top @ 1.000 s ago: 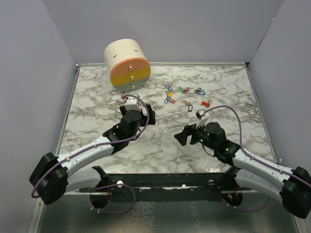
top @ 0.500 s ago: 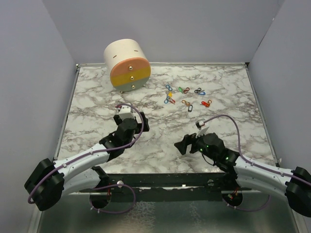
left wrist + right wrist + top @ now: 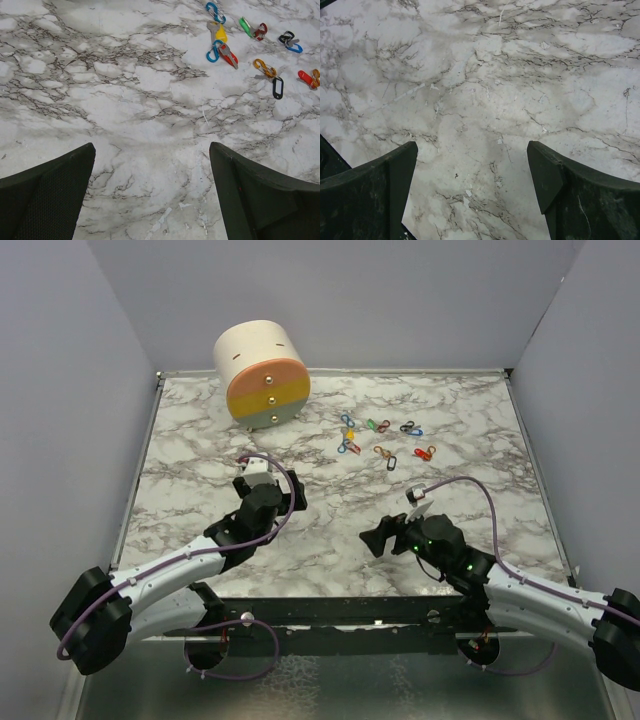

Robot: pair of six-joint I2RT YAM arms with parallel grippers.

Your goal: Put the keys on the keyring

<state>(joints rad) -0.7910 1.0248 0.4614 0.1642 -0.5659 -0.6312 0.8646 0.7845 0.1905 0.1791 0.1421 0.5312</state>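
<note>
Marble counter [image 3: 200,450] is seen walled on three sides, with both arm bases at its near edge. A cream drum [image 3: 260,373] lying on its side is noted at the far left corner, its round face banded orange, yellow and grey and set with three small knobs.

The left arm [image 3: 170,575] is extended toward the middle of the counter. The right arm [image 3: 530,590] is kept low along the near right side.

The left gripper [image 3: 151,150] is found released, its fingers spread wide over bare marble, nothing between them. The right gripper [image 3: 472,147] is likewise released and wide apart, with only marble beneath it and nothing grasped.

The keys [image 3: 350,434] are scattered in a loose group toward the far right of the counter, well apart from both grippers. In the left wrist view a yellow-headed key [image 3: 220,35], a green one [image 3: 245,26] and a red one [image 3: 229,54] are made out among coloured loop clips [image 3: 214,9]. Whether any key is joined to a clip cannot be told.
</note>
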